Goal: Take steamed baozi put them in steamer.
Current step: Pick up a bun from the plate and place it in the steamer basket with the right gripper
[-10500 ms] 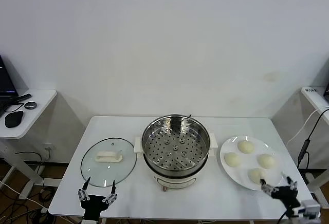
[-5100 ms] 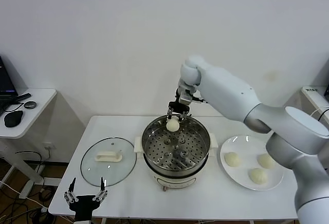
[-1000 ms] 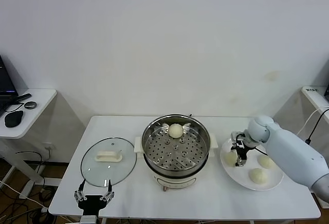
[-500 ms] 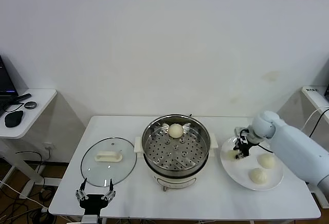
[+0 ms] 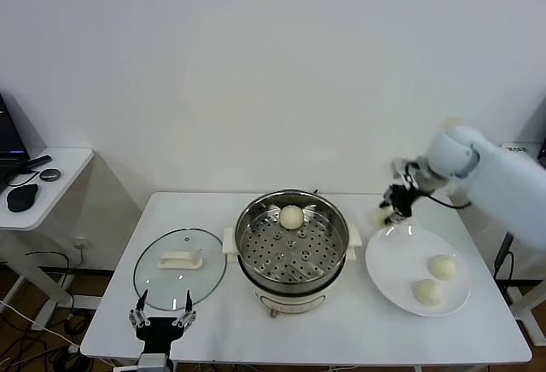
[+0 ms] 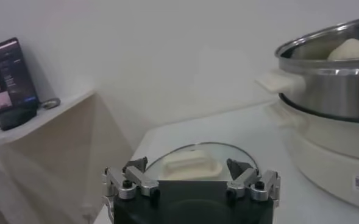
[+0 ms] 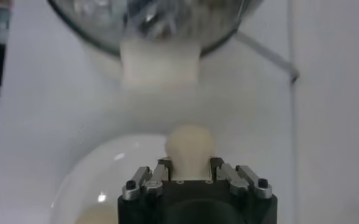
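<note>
Cream baozi [image 7: 190, 146] half-hidden in right pincer [image 7: 190, 173].

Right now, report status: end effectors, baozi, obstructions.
Right end effector shut on baozi, lifted above plate. Left end effector open, parked by glass lid. Steamer holds one; path unobstructed.

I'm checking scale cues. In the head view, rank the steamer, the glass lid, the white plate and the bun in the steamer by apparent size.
1. steamer
2. and 3. white plate and glass lid: they look about alike, so no ranking.
4. bun in the steamer, clearly smallest.
</note>
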Tool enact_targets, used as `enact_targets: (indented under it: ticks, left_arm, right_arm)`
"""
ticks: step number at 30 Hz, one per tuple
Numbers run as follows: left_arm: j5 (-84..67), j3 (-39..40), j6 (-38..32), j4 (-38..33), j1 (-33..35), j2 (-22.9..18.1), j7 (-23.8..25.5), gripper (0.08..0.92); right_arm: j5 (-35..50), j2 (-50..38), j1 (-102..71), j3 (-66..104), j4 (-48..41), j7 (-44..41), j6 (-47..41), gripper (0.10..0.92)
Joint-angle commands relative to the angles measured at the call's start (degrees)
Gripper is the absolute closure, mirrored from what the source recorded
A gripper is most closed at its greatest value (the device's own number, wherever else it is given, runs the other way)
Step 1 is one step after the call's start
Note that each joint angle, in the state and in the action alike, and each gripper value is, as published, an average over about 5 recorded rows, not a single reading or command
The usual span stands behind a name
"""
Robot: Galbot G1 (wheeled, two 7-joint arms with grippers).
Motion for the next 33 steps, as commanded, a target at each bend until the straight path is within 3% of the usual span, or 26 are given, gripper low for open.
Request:
enact_targets:
  ticks: [1,13,33]
  left_arm:
    - [-0.2,-0.1,-0.1,-0.5,-0.4,0.3,-0.6,0.177]
    - [-0.9,-0.4,1.0,-3.0,0.6,0.8,-0.6,0.177]
    - [-2.9,0.0,1.0,-4.2,0.3,0.9,-0.4,0.177]
  right_arm:
    - [20.0,8.6,24.9,-21.4,7.1,-1.0,-8.6,0.618]
    - [25.9,28.7,17.5,-23.2,2.1,4.4,-18.9,0.618]
    - [17.5,41.8,5.6,-22.1,-15.9,10.7,-20.7,0.618]
